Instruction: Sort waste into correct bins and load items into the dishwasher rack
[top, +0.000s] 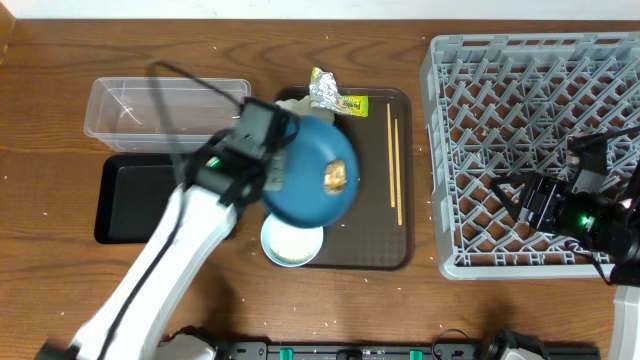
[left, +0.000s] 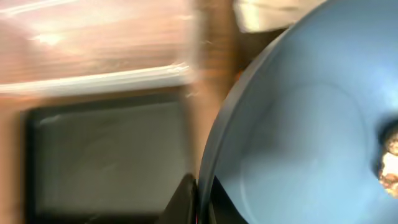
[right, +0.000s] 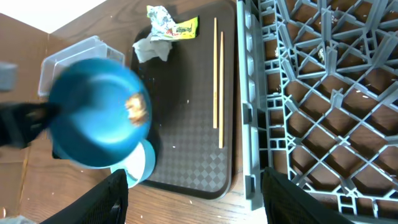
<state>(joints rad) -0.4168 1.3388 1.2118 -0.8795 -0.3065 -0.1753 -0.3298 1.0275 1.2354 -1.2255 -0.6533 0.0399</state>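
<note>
dark brown wood grain covers the bench, and most of its right end is taken up by the dishwasher rack (top: 530, 150), a light-grey crate with a lattice floor. the right hand (top: 525, 200) hangs over the rack's near part; in its wrist view its two dark fingers (right: 106, 199) stand wide apart with nothing between them.

a brown serving tray (top: 380, 240) lies at the middle of the bench, just left of the rack. the left hand (top: 275, 160) is clamped on the left rim of the blue dish (top: 310, 175) and holds it raised and tilted over the tray's left side. a brown food lump (top: 334, 178) sits on the dish's inner face. the dish hides part of the tray and overlaps the white bowl (top: 292, 243), which rests at the tray's near left corner.

at the tray's far edge lie the crumpled silver foil (top: 325, 90), the yellow-green wrapper (top: 350, 103) touching it, and the crumpled white napkin (right: 151, 50), partly covered by the dish from above. two thin wooden sticks (top: 394, 160) lie side by side along the tray's right side, running from far to near.

toward the left end, the clear tub (top: 165, 108) stands near the far edge and the black tray (top: 140, 200) lies just nearer, the left arm crossing over its near right corner. the left wrist view is blurred, showing the dish's edge with the black tray beyond it.
</note>
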